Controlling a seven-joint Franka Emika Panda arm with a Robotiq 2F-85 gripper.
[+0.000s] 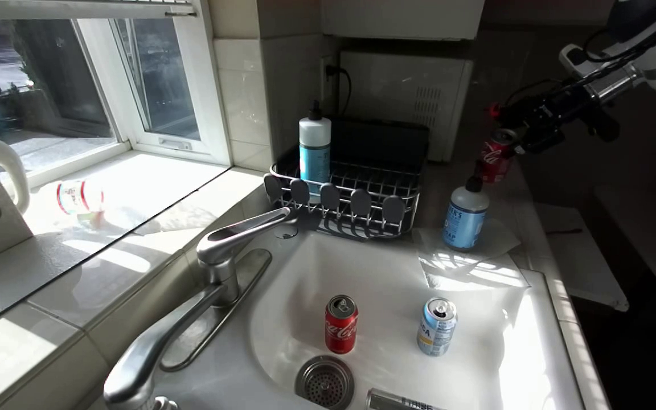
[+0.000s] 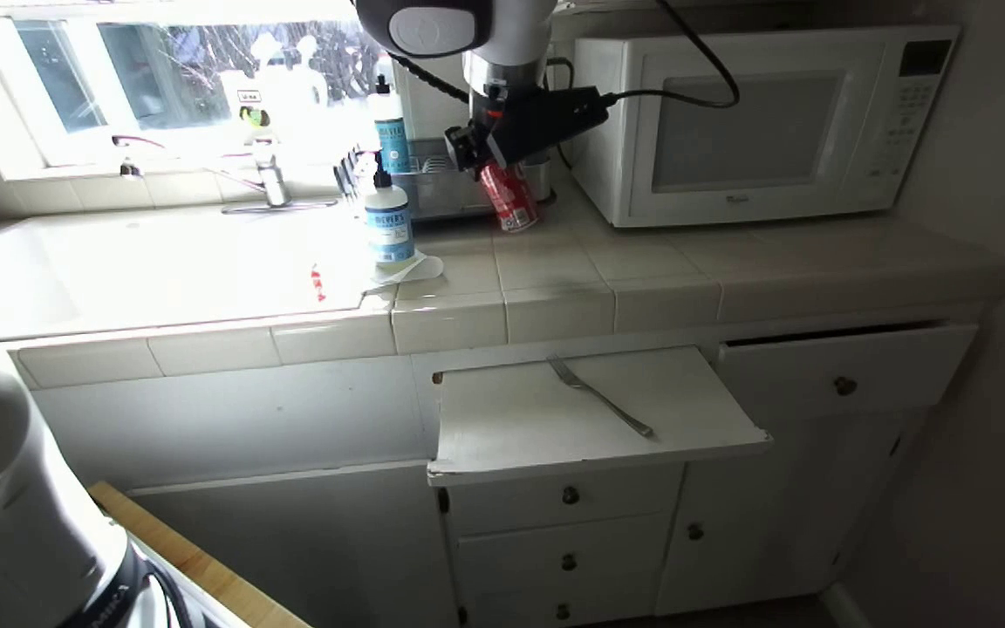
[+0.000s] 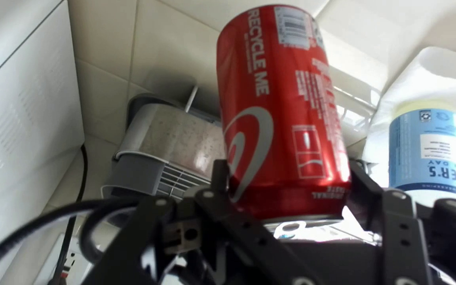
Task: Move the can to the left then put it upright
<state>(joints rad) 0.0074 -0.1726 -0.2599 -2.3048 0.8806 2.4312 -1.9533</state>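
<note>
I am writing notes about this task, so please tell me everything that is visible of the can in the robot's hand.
The can is shiny red and looks metallic, with pale lettering that includes RECYCLE ME, a barcode and a pale metal top. The hand grips it from both sides near that top. It tilts, top end up, over the tiled counter near the dish rack; I cannot tell whether its base touches down.
</note>
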